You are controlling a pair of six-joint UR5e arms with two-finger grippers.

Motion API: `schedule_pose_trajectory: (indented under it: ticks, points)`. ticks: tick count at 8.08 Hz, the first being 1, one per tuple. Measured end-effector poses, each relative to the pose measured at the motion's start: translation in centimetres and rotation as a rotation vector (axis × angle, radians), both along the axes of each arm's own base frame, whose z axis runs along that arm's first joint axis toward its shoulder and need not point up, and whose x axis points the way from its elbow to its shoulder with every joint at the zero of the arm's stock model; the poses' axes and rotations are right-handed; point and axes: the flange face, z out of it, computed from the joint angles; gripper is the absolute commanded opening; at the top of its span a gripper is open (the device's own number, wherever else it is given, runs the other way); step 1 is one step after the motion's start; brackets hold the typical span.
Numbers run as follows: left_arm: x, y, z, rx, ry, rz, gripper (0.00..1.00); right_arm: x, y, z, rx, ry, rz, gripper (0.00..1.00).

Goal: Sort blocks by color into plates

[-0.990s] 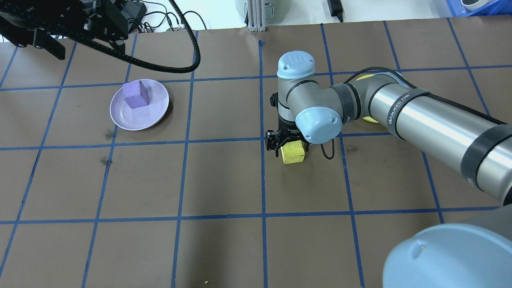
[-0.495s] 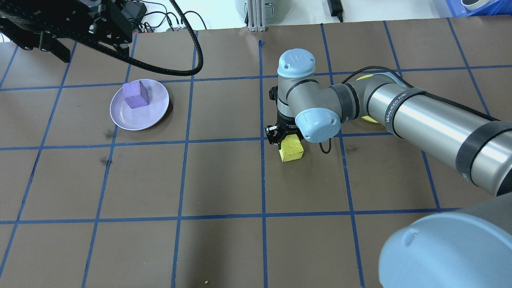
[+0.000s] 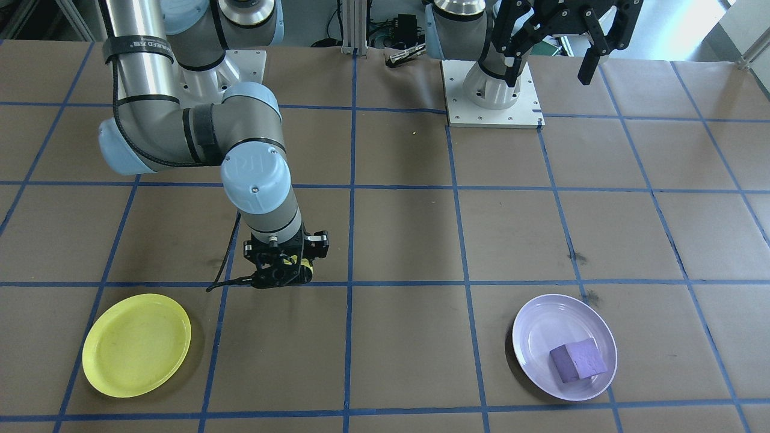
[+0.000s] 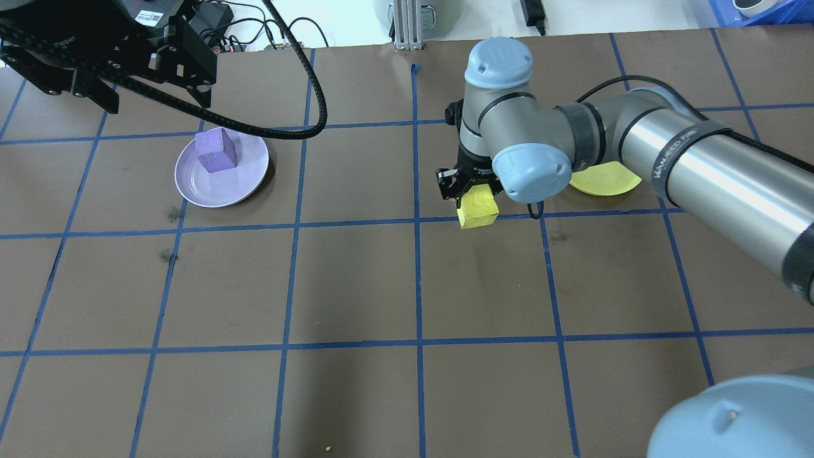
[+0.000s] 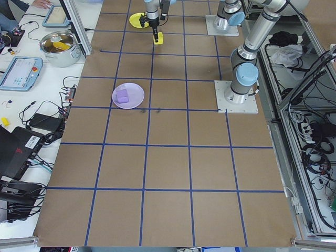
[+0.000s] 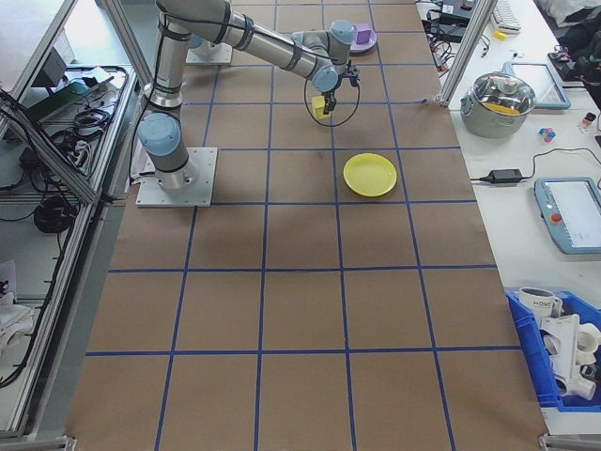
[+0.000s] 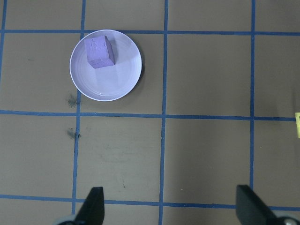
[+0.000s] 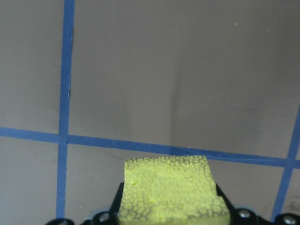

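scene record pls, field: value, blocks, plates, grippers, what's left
yellow block: held by right gripper, lifted off the table
purple block: resting in lavender plate
yellow plate: empty
left gripper: open, empty, raised and drawn back from the lavender plate
remaining: yellow block not yet in yellow plate

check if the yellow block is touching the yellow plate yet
Apart. In the exterior right view the yellow block, held by the right gripper, hangs clear of the yellow plate, with bare table between them.
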Motion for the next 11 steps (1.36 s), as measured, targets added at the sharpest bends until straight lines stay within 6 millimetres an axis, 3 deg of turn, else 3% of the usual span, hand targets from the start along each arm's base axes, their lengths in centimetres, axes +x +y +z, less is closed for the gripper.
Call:
schedule_pose_trajectory:
  ticks: [3, 5, 7, 8, 10, 11]
  points:
    - [0.2, 0.0, -0.1, 0.001, 0.0, 0.003, 1.0, -7.8, -4.6, 5.4, -0.109, -0.005, -0.049, 0.0]
    - [0.2, -0.1, -0.2, 0.003, 0.0, 0.003, 1.0, -13.1, -6.8, 6.2, -0.142, 0.014, 0.002, 0.0]
    - [0.2, -0.2, -0.2, 0.004, 0.0, 0.003, 1.0, -18.5, -9.1, 4.8, -0.179, 0.034, 0.056, 0.0]
    - [0.2, -0.2, -0.3, 0.006, 0.0, 0.003, 1.0, -20.4, -10.2, 3.1, -0.192, 0.043, 0.084, 0.0]
    - [0.2, -0.1, -0.5, 0.009, 0.0, 0.003, 1.0, -22.0, -11.3, -0.1, -0.179, 0.045, 0.116, 0.03]
    - [0.2, -0.1, -0.6, 0.01, 0.0, 0.003, 1.0, -22.6, -11.5, -0.9, -0.17, 0.052, 0.14, 0.95]
